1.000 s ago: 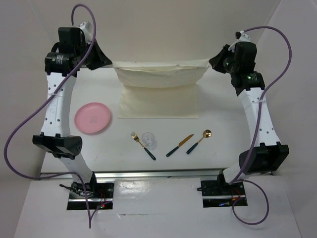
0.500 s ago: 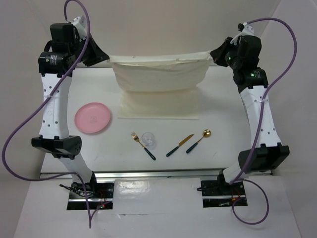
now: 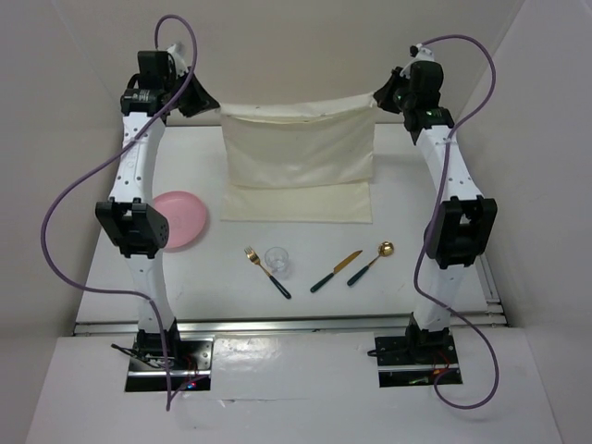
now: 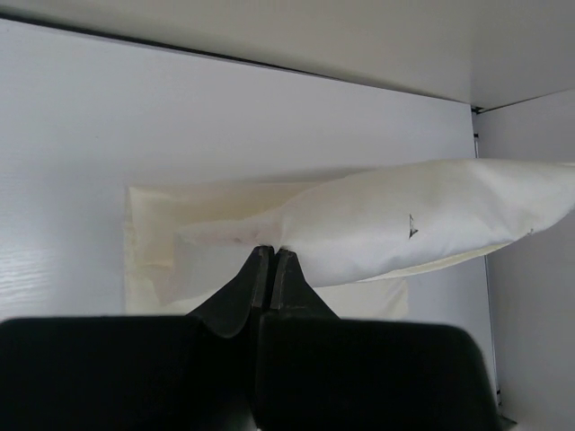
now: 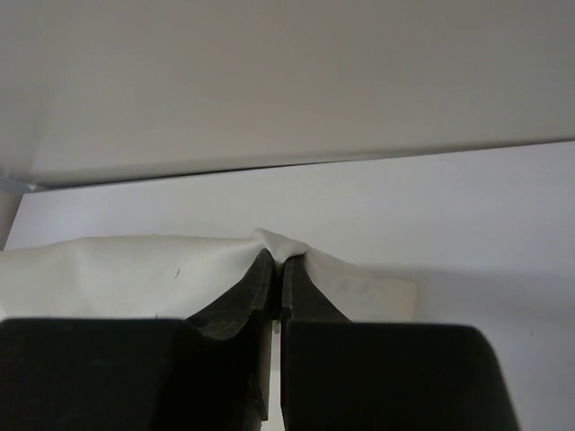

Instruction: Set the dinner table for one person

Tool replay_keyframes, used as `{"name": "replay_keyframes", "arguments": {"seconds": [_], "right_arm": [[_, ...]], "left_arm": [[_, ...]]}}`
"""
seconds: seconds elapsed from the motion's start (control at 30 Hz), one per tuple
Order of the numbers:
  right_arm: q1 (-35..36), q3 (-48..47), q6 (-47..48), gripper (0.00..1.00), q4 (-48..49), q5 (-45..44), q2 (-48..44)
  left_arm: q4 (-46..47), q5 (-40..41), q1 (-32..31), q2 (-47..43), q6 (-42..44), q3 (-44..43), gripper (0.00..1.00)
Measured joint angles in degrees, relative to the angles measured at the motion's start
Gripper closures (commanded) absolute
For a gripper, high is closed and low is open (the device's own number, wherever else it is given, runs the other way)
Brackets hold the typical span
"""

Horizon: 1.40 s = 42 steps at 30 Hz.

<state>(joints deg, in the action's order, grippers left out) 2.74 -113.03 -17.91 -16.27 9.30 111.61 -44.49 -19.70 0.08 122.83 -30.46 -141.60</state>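
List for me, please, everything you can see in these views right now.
dinner table: one, glossy white, under everything
cloth: one, cream, far centre, far edge lifted
plate: one, pink, left, partly behind the left arm
fork: one, gold, dark handle, near centre
glass: one, clear, beside the fork
knife: one, gold, dark handle, right of glass
spoon: one, gold, dark handle, right of knife
left gripper: one, black, shut on the cloth's left corner
right gripper: one, black, shut on the cloth's right corner

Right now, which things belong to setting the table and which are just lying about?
Job: dinner table, cream cloth pinched by left gripper and right gripper, pink plate, fork, glass, knife, spoon.
Not the job: purple cables, metal rail.
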Motion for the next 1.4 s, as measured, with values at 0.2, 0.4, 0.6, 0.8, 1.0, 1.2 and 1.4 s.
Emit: {"name": "replay_keyframes", "arguments": {"seconds": [0.2, 0.4, 0.6, 0.8, 1.0, 1.2, 1.4], "right_arm": [[0.0, 3.8, 0.0, 1.00, 4.1, 0.0, -0.9], [0.0, 26.3, -0.2, 1.00, 7.1, 0.8, -12.8], [0.0, 43.1, -0.5, 1.00, 7.6, 3.9, -19.7], [0.7, 51.3, -0.6, 1.00, 6.6, 5.7, -20.0], [2.1, 54.3, -0.8, 1.00, 6.7, 6.4, -20.0], [2.4, 54.6, -2.0, 1.00, 6.9, 6.4, -20.0], [2.4, 53.8, -3.9, 1.00, 8.1, 5.5, -19.7]], "left_arm": [[4.0, -2.8, 0.5, 0.2, -1.3, 1.2, 1.00], [8.7, -5.1, 0.5, -10.0, -1.2, 22.0, 1.00], [11.7, -6.4, 0.5, -15.9, -0.8, 42.3, 1.00], [12.4, -5.3, 0.5, -16.1, 0.3, 58.2, 1.00], [12.0, -2.3, 0.5, -16.1, 0.3, 62.9, 1.00], [12.4, 0.8, 0.5, -16.1, 0.3, 62.9, 1.00], [12.4, 3.7, 0.5, -16.1, -0.2, 62.8, 1.00]]}}
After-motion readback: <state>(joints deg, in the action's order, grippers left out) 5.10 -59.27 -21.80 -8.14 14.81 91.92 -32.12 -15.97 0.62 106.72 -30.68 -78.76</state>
